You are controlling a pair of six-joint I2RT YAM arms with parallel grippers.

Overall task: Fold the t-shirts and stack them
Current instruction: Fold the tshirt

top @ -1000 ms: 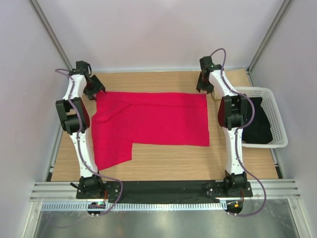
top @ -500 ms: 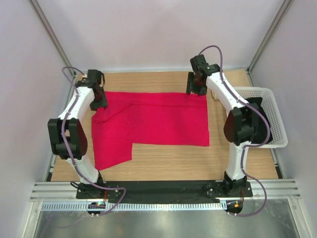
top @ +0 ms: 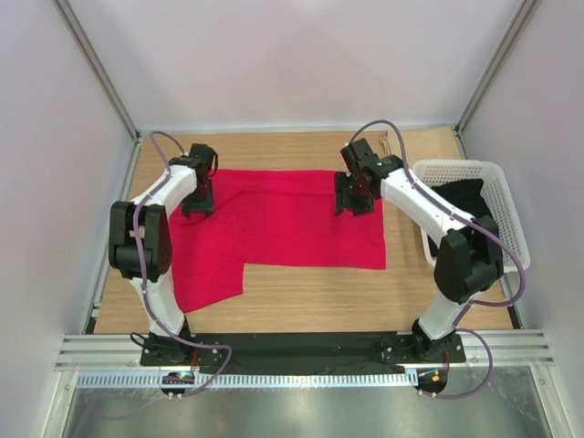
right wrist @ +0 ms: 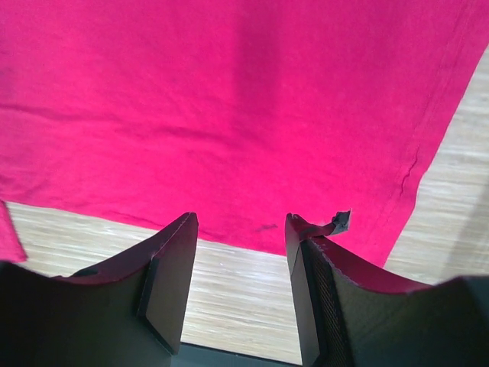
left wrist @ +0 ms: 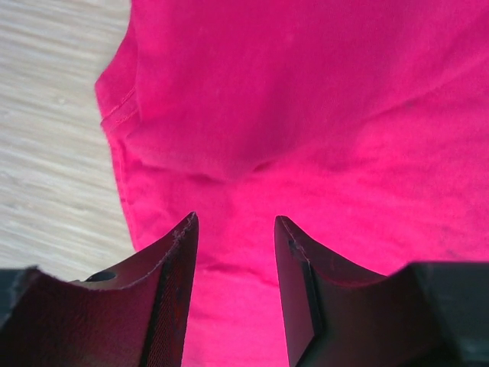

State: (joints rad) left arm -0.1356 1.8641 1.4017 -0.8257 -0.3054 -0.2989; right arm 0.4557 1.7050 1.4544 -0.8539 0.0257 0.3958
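The shirt [top: 283, 219] looks soft and limp; pinch its far edge at 11 and 1 o'clock. The left gripper [top: 197, 204] and right gripper [top: 352, 203] hover over the shirt, nearer me than that edge, jaws apart.

Crimson red t-shirt [top: 292, 224] lies spread flat on wooden table [top: 301, 292], long side running left to right. Main part is wide rectangle with straight far, near and right edges. At left end, longer flap reaches toward near edge of table, so outline is L-shaped. Cloth is plain and soft, with shallow wrinkles near left end and stitched hem on side edges. Dark cloth [top: 470, 228] lies bunched in white basket [top: 511, 214]; cannot tell if it is shirt.
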